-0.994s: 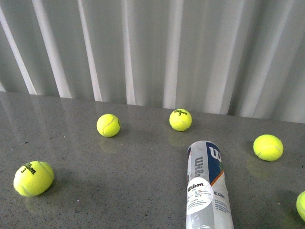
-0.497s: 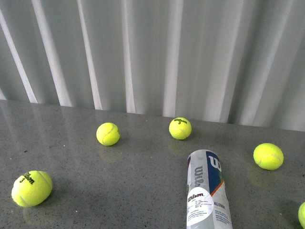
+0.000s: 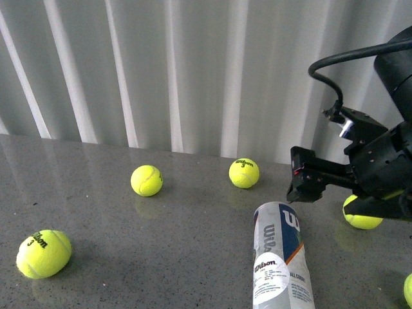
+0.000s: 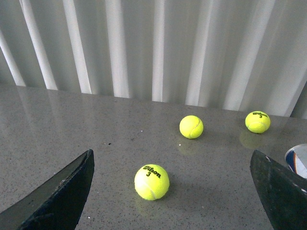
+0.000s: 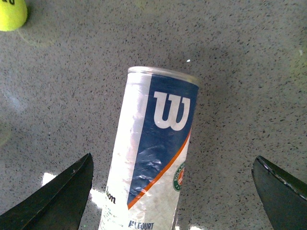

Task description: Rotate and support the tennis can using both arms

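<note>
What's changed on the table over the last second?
The right arm came into view from the right. The right hand, open, now hovers over the tennis can at its far end, holding nothing. The can and the tennis balls stayed put.

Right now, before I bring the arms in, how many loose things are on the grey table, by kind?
Yellow-green felt tennis balls: 5 (one partly hidden, one cut off by the picture's edge)
Clear plastic Wilson tennis can, lying on its side: 1
Total: 6
</note>
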